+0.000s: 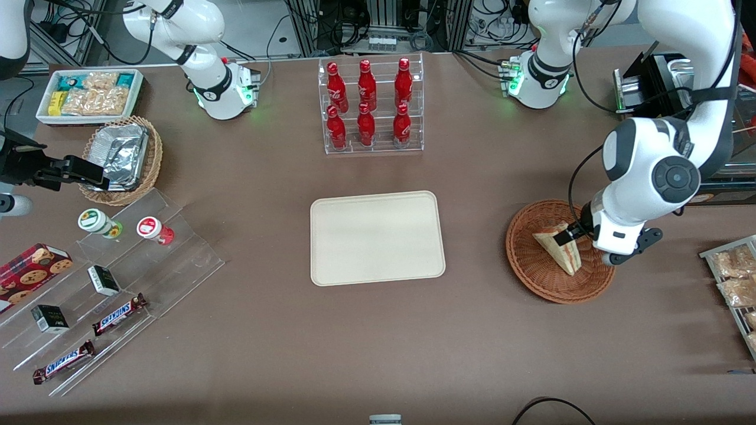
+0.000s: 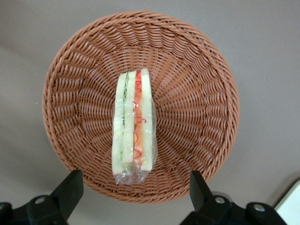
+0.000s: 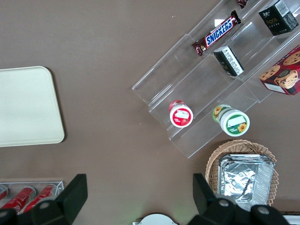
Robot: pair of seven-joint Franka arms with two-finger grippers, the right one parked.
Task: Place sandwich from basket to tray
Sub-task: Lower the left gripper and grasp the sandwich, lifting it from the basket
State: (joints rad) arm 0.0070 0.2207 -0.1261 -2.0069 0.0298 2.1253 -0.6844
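Note:
The sandwich [image 1: 558, 251], a pale wedge in clear film with red, orange and green filling, lies in the reddish-brown woven basket [image 1: 522, 260] toward the working arm's end of the table. My left gripper [image 1: 570, 236] hovers well above it. In the left wrist view the sandwich [image 2: 133, 124] stands with its filling edge up in the middle of the basket [image 2: 201, 93]. The gripper [image 2: 136, 183] is open with its two black fingers [image 2: 70, 187] spread wide over the basket's rim, touching nothing. The cream tray [image 1: 377, 237] lies bare at the table's centre, also seen as the tray [image 3: 23, 105] in the right wrist view.
A clear rack of red bottles [image 1: 371, 106] stands farther from the front camera than the tray. Toward the parked arm's end are a tan basket with foil [image 1: 121, 156], a white snack bin [image 1: 88, 94] and acrylic steps with snack bars [image 1: 112, 277]. Bagged snacks [image 1: 735, 283] lie beside the basket.

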